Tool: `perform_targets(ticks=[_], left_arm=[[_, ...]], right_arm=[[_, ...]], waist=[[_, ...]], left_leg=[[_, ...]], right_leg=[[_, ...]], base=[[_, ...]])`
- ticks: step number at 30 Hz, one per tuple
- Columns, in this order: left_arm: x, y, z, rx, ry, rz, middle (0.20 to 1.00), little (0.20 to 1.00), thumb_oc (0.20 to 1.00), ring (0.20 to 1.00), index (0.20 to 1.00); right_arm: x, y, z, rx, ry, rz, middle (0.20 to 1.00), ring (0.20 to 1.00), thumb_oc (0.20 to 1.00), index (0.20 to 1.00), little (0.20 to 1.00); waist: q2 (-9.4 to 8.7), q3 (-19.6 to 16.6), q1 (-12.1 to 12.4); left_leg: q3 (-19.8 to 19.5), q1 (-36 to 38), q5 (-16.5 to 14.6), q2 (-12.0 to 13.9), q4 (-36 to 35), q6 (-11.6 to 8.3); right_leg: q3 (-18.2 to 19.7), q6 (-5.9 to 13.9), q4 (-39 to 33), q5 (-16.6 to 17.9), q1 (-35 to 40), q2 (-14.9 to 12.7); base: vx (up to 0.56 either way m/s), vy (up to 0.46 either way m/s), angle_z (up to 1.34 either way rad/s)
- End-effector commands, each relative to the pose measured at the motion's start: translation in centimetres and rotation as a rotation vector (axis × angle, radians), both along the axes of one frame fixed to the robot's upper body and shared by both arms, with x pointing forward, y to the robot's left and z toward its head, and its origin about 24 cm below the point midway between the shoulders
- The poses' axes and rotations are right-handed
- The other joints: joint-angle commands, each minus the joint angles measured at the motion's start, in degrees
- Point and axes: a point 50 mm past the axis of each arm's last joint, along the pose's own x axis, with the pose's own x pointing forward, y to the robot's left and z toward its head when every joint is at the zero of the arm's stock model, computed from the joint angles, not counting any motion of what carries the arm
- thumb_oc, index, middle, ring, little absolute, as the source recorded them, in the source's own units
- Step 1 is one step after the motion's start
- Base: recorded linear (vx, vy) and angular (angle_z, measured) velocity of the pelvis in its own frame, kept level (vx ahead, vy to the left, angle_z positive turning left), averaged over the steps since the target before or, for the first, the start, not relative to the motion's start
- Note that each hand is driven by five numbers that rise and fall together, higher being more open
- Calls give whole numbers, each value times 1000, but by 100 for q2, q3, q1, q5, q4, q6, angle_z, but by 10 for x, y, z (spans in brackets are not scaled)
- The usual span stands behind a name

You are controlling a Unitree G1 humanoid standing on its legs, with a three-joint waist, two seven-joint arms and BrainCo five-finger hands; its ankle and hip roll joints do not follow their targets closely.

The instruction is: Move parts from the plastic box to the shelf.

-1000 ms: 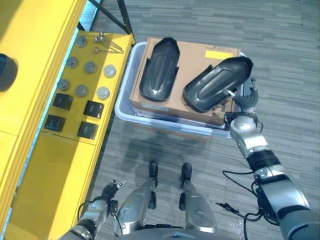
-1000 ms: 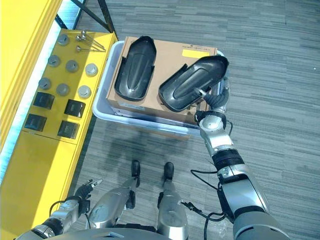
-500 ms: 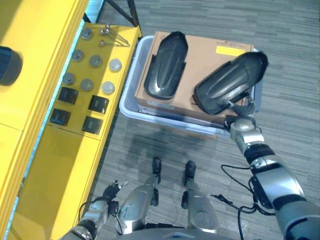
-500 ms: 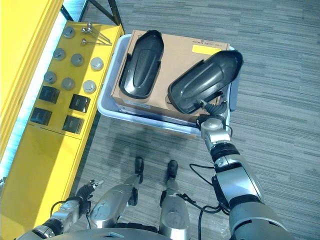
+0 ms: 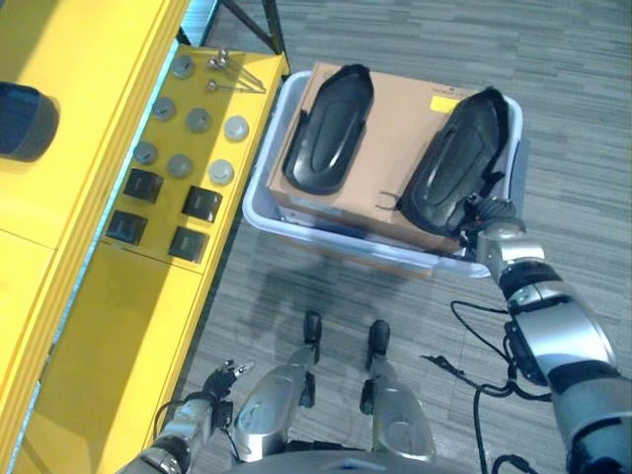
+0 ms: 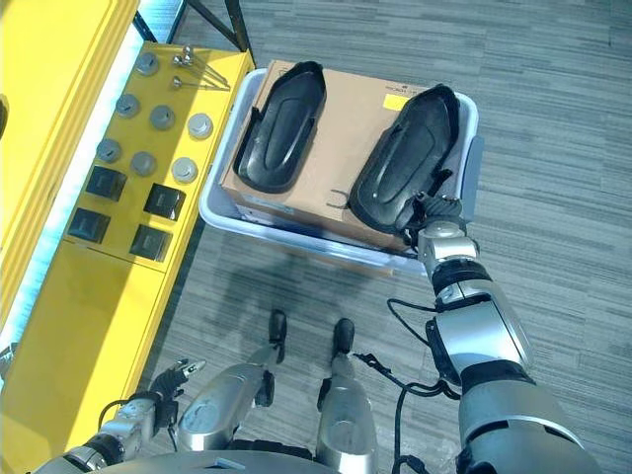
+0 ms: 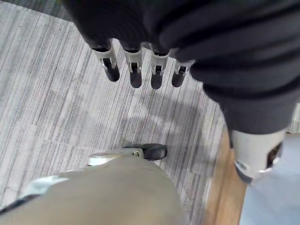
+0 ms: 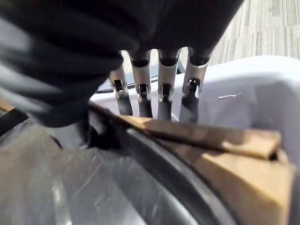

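**Kid:** What is the floor like there?

**Me:** I am looking down at a grey striped carpet (image 5: 573, 118). A yellow shelf (image 5: 89, 296) is standing on my left. A pale plastic box (image 5: 259, 202) is sitting just beside it.

**Kid:** Where are the parts?

**Me:** Two black parts are lying on a brown cardboard box inside the plastic box. The left part (image 5: 329, 129) is lying alone. The right part (image 5: 459, 163) is lying by the box's right side, and my right hand (image 8: 159, 101) is touching its near end.

**Kid:** Is the hand holding it?

**Me:** I am seeing straight fingers (image 8: 140, 93) going down past the part's rim, by the cardboard edge. The thumb is hidden, so I cannot tell. My left hand (image 7: 136, 70) is hanging loose and empty, low by the shelf.

**Kid:** Is the part heavy?

**Me:** I am guessing it is light, stiff and hollow, like a shell. It looks smooth and may slip. I am thinking the raised rim is the best place to grab.
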Motion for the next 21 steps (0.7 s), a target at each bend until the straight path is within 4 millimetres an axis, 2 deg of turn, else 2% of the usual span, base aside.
perform_targets(ticks=[1, 4, 7, 9, 12, 14, 17, 18, 21], left_arm=[[-2, 3, -2, 48, 18, -51, 1000, 1000, 1000, 1000, 1000], [-5, 9, -2, 68, 4, -20, 1000, 1000, 1000, 1000, 1000], [-6, 15, -1, 89, -3, -11, 1000, 1000, 1000, 1000, 1000], [-6, 22, 1, 105, -12, -1, 1000, 1000, 1000, 1000, 1000], [-4, 27, 3, 118, -22, 15, 1000, 1000, 1000, 1000, 1000], [8, 36, 12, 122, -70, 65, 1000, 1000, 1000, 1000, 1000], [16, 41, 19, 129, -102, 100, 1000, 1000, 1000, 1000, 1000], [27, 46, 30, 170, -164, 119, 1000, 1000, 1000, 1000, 1000], [51, 46, 54, 191, -288, 118, 1000, 1000, 1000, 1000, 1000]], right_arm=[[-7, 0, -19, -6, 51, -15, 200, 200, 200, 200, 200], [-26, -16, -40, -53, 74, -56, 200, 200, 200, 200, 200], [-34, -24, -47, -103, 72, -44, 200, 200, 200, 200, 200], [-41, -31, -49, -204, 75, -24, 200, 200, 200, 200, 200], [-45, -33, -49, -269, 63, -8, 200, 200, 200, 200, 200], [-49, -26, -41, -400, -43, 57, 200, 200, 200, 200, 200], [-51, -17, -31, -477, -119, 98, 200, 200, 200, 200, 200], [-53, -7, -18, -563, -203, 139, 200, 200, 200, 200, 200], [-63, 2, 1, -658, -320, 200, 200, 200, 200, 200, 200]], waist=[[-316, -254, 196], [-476, -405, 155], [-577, -536, 135], [-657, -676, 106], [-731, -804, 69], [-842, -1113, -4], [-883, -1263, -53], [-919, -1395, -85], [-969, -1559, -121]], left_leg=[[-50, 96, -618, 227, 420, -335], [5, 255, -662, 296, 383, -339], [40, 355, -681, 343, 368, -351], [94, 459, -685, 395, 353, -368], [145, 558, -677, 430, 327, -381], [221, 779, -634, 525, 228, -414], [261, 901, -597, 564, 146, -418], [301, 996, -566, 592, 76, -417], [340, 1070, -556, 614, 35, -404]], right_leg=[[19, 293, 402, -425, -71, -752], [-17, 330, 259, -357, 100, -721], [-46, 359, 188, -322, 209, -707], [-76, 389, 139, -302, 321, -689], [-85, 407, 93, -287, 430, -657], [-91, 438, 47, -305, 647, -590], [-88, 453, 31, -312, 753, -545], [-98, 466, 22, -324, 843, -515], [-112, 475, 8, -344, 938, -482]], base=[[-4, -63, 1], [-16, -142, 6], [-19, -129, 6], [-11, -161, 4], [-6, -125, 0], [17, -195, -8], [0, -108, -13], [-17, -130, -17], [-42, -111, -1]])
